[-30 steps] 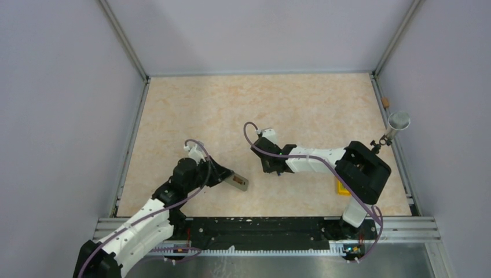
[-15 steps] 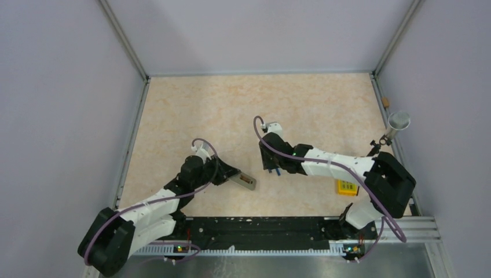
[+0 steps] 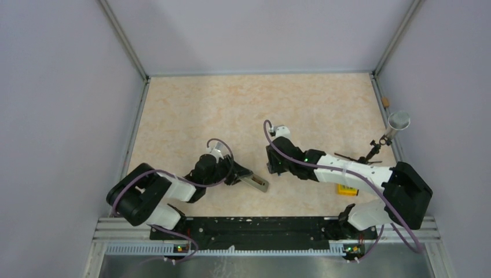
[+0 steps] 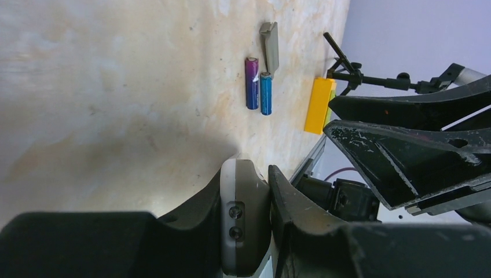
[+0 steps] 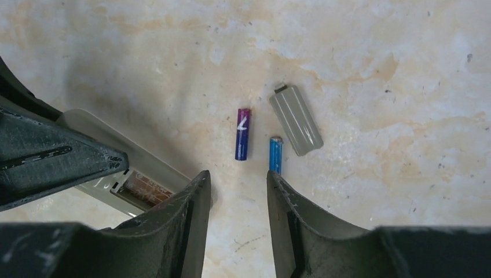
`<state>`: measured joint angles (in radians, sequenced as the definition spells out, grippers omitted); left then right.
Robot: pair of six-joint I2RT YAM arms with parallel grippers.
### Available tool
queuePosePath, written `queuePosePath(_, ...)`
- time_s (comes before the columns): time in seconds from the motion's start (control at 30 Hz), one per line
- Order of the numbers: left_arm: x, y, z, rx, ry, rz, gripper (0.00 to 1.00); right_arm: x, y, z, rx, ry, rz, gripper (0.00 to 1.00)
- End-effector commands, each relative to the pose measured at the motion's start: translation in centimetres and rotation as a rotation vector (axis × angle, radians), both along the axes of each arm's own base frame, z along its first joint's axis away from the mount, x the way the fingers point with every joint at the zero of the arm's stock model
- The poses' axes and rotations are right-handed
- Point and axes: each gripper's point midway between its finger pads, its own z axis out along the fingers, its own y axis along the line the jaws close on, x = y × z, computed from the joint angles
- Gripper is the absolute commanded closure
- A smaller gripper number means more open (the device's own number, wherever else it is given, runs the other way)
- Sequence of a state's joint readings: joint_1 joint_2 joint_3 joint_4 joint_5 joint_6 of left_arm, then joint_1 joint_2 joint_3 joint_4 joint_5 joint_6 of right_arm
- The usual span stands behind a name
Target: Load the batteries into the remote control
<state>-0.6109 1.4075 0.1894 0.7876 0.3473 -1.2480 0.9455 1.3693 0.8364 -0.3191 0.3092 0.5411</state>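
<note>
Both arms [image 3: 173, 191] [image 3: 347, 171] have shifted right. The left tool [image 4: 248, 179] grasps the one remote [image 4: 243, 223]; the right tool [image 5: 237, 185] is released near two batteries [image 5: 242, 134] [image 5: 275, 155] and one cover [image 5: 296, 119].

The left arm [image 3: 173, 188] lay folded low, its elbow doubled back near the base and its forearm reaching rightward. The left pincer [image 3: 242, 175] was clamped on one end of the remote control [image 3: 256, 183], gripped between both fingers. The right arm [image 3: 347, 172] stretched leftward from its base, wrist pitched down. The right pincer [image 3: 272, 169] pointed downward, jaws parted with nothing between them.
</note>
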Motion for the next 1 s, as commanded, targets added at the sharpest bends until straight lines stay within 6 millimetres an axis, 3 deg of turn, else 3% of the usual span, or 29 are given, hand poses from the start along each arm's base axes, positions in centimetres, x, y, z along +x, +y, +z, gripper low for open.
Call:
queuePosePath(0.0, 0.6, -1.9, 0.9, -0.045, -0.053, -0.011, 0.91, 0.0, -0.5, 1.1, 0.024, -0.027, 0.003, 0.60)
queuePosePath(0.17, -0.1, -2.3, -0.4, 0.007, -0.035, -0.011, 0.65, -0.2, -1.0, 1.3, 0.022, -0.032, 0.000, 0.60)
queuePosePath(0.33, -0.8, -1.9, -1.0, 0.064, -0.033, -0.002, 0.50, -0.5, -1.1, 1.2, 0.034, -0.028, 0.001, 0.60)
queuePosePath(0.63, -2.1, -1.3, -1.7, 0.126, -0.037, -0.008, 0.42, -1.0, -1.1, 1.1, 0.057, -0.019, 0.008, 0.59)
queuePosePath(0.97, -4.2, 0.8, -1.7, 0.259, -0.062, -0.007, 0.41, -1.1, -1.0, 0.7, 0.056, -0.010, 0.011, 0.59)
